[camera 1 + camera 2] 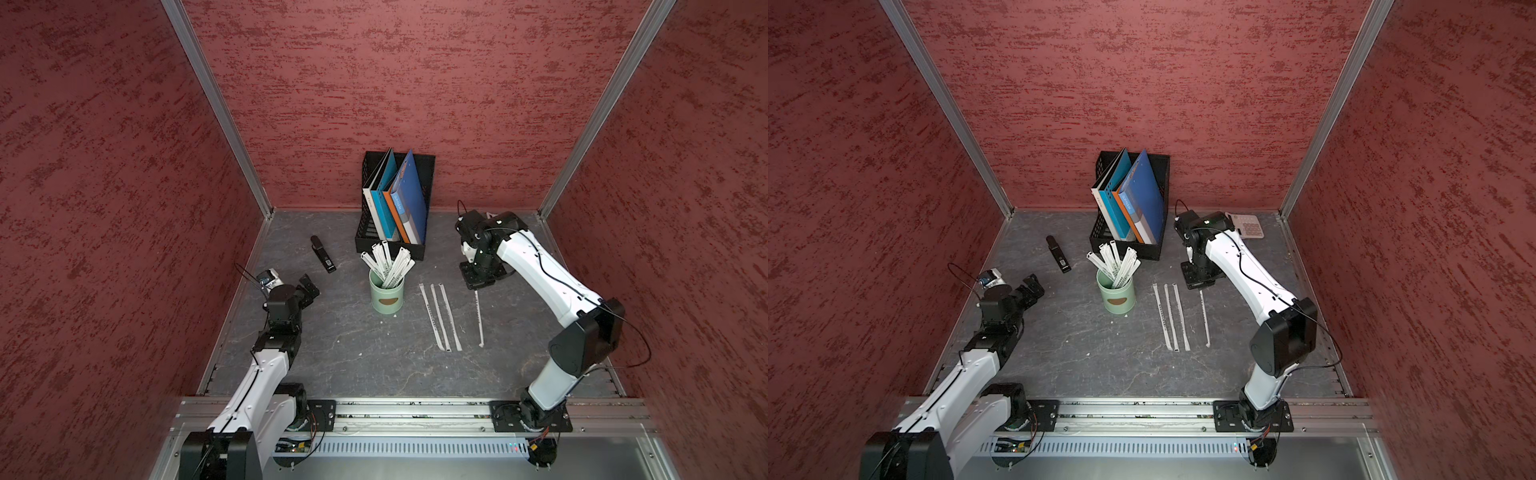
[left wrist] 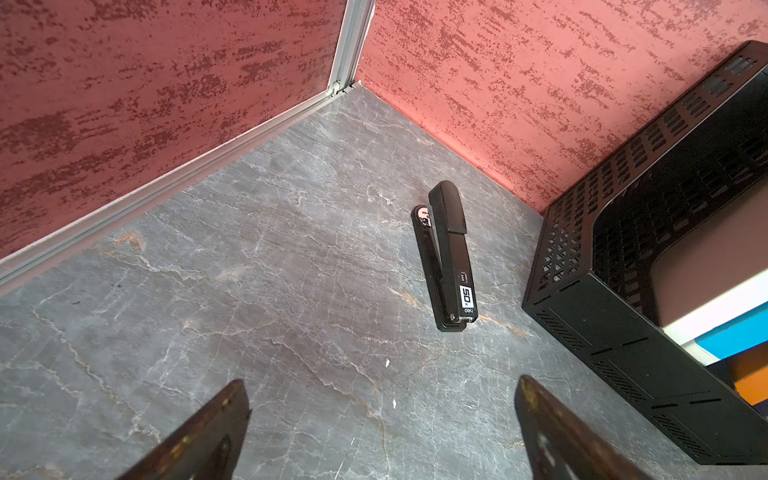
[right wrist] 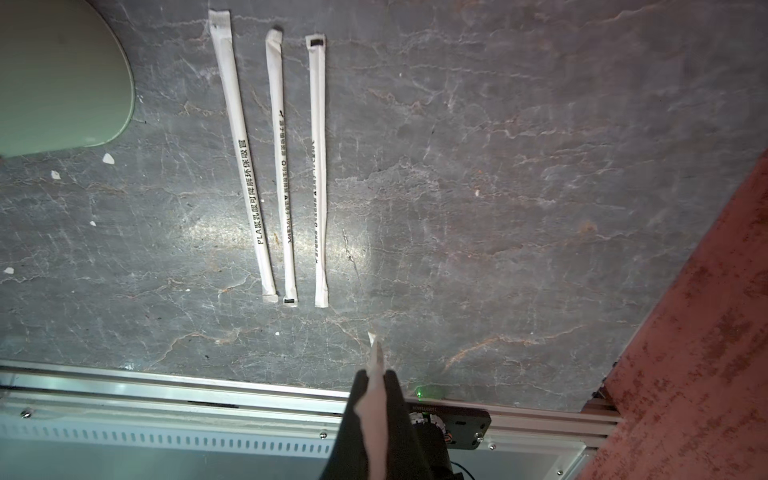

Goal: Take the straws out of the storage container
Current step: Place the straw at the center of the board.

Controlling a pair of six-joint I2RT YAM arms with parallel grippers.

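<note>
The grey desk (image 1: 353,365) fills the lower middle of both top views. A black mesh file rack (image 1: 390,247) holding blue and orange folders stands at upper centre. Just below it is the storage container (image 1: 386,297), upright, with most of the straws (image 1: 388,264) fanning out above its rim.

To its right, three straws (image 3: 282,166) lie flat and nearly parallel, apart from the cup, their long axes running from upper to lower frame. The right arm's fingers (image 3: 395,399) are pinched narrow on a fourth straw (image 1: 478,318), which hangs just right of that row along much the same axis. I cannot tell whether its free end touches the desk. Laying it beside the row looks like the next step.

The left arm's fingers (image 2: 208,428) are spread wide and empty at centre left, well apart from the cup and near a black stapler (image 1: 323,254).
</note>
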